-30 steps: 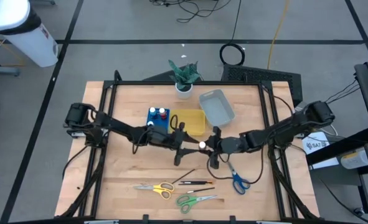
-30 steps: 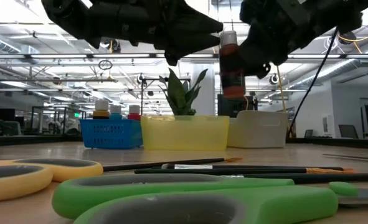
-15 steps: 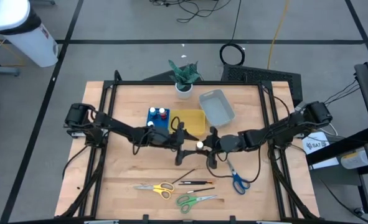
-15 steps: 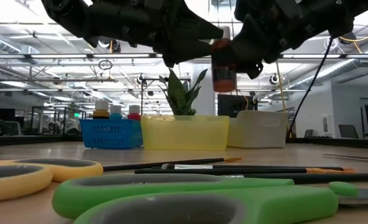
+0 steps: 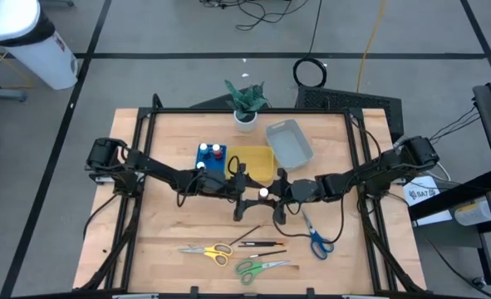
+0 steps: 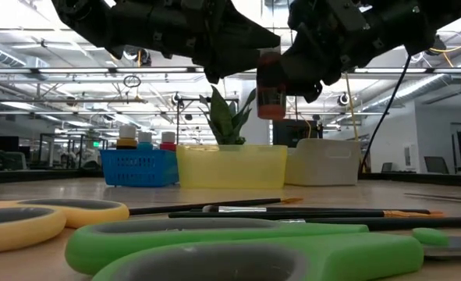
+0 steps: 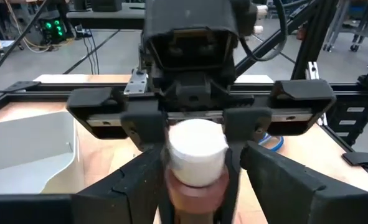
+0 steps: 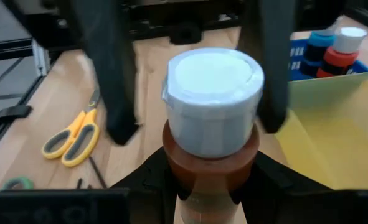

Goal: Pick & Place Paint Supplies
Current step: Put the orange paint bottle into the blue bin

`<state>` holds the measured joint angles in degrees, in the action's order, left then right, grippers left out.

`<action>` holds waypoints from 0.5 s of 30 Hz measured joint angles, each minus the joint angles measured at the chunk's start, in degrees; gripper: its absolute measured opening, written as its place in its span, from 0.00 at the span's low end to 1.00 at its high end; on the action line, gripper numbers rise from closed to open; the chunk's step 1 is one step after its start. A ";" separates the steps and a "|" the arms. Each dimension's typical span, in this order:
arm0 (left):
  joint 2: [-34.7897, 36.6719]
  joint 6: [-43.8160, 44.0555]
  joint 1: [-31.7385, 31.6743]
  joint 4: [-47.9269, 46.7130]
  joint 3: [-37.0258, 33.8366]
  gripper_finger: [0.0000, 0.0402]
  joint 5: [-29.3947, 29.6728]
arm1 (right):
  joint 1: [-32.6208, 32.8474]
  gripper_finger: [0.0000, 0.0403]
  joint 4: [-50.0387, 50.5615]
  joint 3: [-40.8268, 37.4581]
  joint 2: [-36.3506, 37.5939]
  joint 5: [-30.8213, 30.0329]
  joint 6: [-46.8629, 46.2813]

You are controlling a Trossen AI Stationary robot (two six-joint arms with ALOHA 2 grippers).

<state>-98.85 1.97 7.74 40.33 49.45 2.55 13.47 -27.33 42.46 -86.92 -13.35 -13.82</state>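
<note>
Both arms are dark, almost black, and built from slim straight links with thicker rounded blocks at the joints. At the shoulder end of each arm sits a bulky dark housing. Thin black cables hang in loops under the links. The right gripper (image 7: 196,134) shows a boxy black body with a wide flat cross bar and two square finger blocks; a small silver metal part sits on the body beside it. The fingers (image 8: 112,74) of the left gripper (image 5: 243,196) are long, flat, matte black bars
</note>
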 joint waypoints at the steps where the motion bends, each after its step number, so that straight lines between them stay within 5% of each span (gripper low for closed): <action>1: 0.00 -0.01 -0.06 0.08 0.00 0.57 -0.02 | 0.02 0.30 0.10 0.00 -0.04 0.00 0.00; 15: 0.00 0.70 -0.16 0.39 0.00 0.42 -0.99 | 0.02 0.30 -0.27 0.00 -0.02 0.00 0.14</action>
<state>-98.85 2.68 7.57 40.72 49.45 1.56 13.50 -27.60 42.46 -86.94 -13.34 -13.68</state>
